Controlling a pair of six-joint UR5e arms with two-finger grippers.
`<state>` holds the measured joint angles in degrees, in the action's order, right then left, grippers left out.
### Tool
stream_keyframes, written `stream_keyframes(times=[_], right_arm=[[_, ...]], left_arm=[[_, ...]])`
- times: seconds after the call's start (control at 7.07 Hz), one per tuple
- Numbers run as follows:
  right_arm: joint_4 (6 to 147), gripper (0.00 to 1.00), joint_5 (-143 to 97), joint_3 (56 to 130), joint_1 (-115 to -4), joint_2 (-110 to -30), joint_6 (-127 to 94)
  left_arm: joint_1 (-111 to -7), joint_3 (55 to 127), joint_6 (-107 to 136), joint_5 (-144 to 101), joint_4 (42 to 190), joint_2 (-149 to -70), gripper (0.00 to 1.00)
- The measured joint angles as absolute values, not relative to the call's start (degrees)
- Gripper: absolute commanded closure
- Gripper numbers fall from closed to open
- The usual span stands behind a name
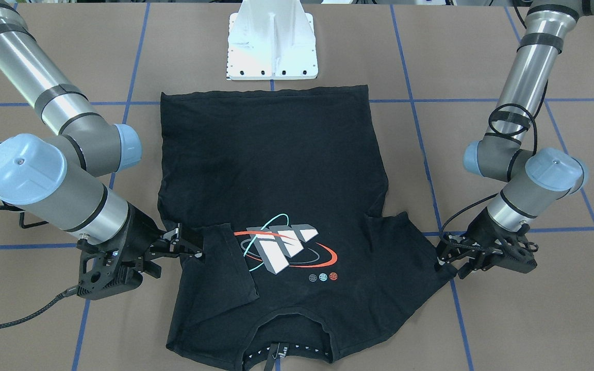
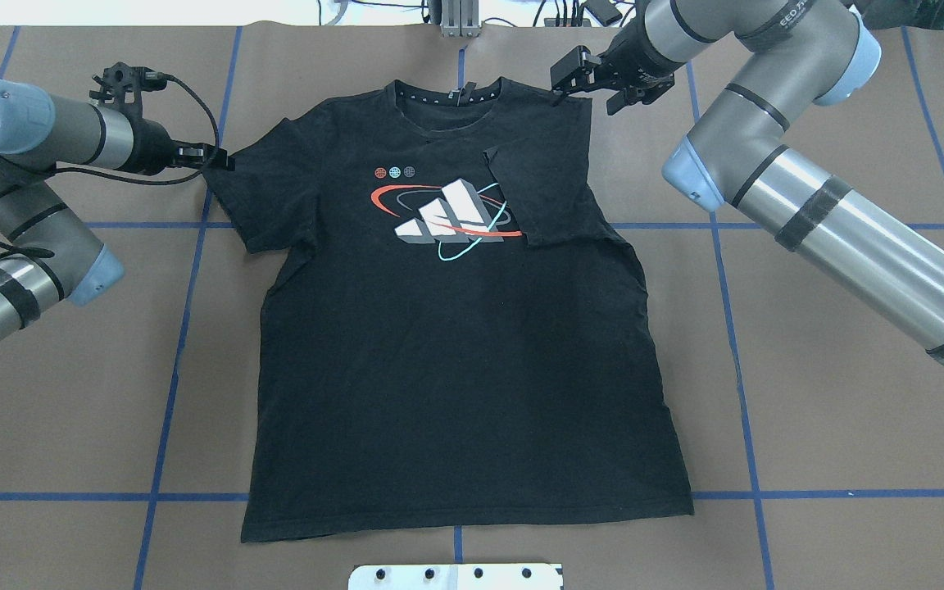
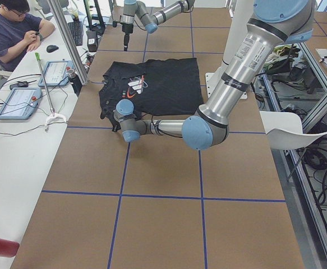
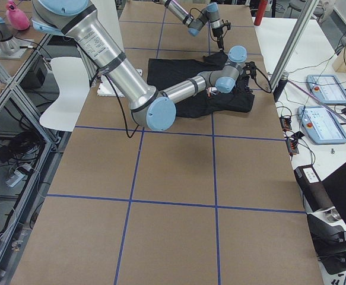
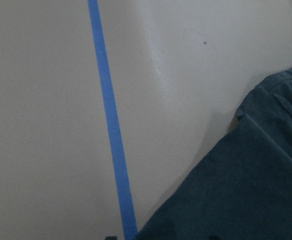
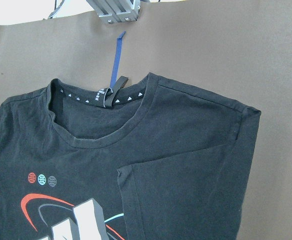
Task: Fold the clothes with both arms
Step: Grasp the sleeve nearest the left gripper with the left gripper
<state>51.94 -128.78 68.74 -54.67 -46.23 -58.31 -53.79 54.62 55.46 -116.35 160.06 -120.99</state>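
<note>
The black T-shirt [image 1: 276, 170] lies flat on the table, logo [image 2: 447, 213] up and collar away from the robot. One sleeve [image 2: 542, 197] is folded in over the chest and covers the logo's edge; it also shows in the right wrist view [image 6: 186, 200]. My right gripper [image 2: 583, 82] is open and empty, raised beside that shoulder; in the front view it [image 1: 194, 242] is next to the folded sleeve. My left gripper [image 1: 442, 260] is low on the table at the tip of the other sleeve [image 2: 234, 188], which lies flat, and it looks open. That sleeve's edge shows in the left wrist view [image 5: 246, 190].
The white pedestal base [image 1: 272, 46] stands just behind the shirt's hem. Blue tape lines [image 5: 110, 130] cross the brown table. In the left side view an operator [image 3: 12, 33] sits at a white side table with tablets [image 3: 17, 101] beyond the collar end.
</note>
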Motion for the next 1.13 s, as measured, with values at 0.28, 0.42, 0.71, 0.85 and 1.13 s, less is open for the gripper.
stream_keyframes(times=[0.28,0.42,0.71,0.85,1.13], right_arm=[[51.9,0.00,-128.8,68.7,-54.7,-46.3,-58.3],[51.9,0.00,-128.8,68.6,-54.7,-46.3,-58.3],[51.9,0.00,-128.8,68.5,-54.7,-46.4,-58.3],[51.9,0.00,-128.8,68.5,-54.7,-46.4,-58.3],[51.9,0.00,-128.8,68.5,-54.7,-46.4,-58.3]], left_arm=[[-53.8,54.6,55.5,-116.3,160.1,-121.0,0.33],[-53.8,54.7,55.5,-116.3,160.0,-121.0,0.33],[-53.8,54.6,55.5,-116.3,160.0,-121.0,0.33],[-53.8,54.6,55.5,-116.3,160.0,-120.9,0.33],[-53.8,54.5,55.5,-116.3,160.0,-120.9,0.38]])
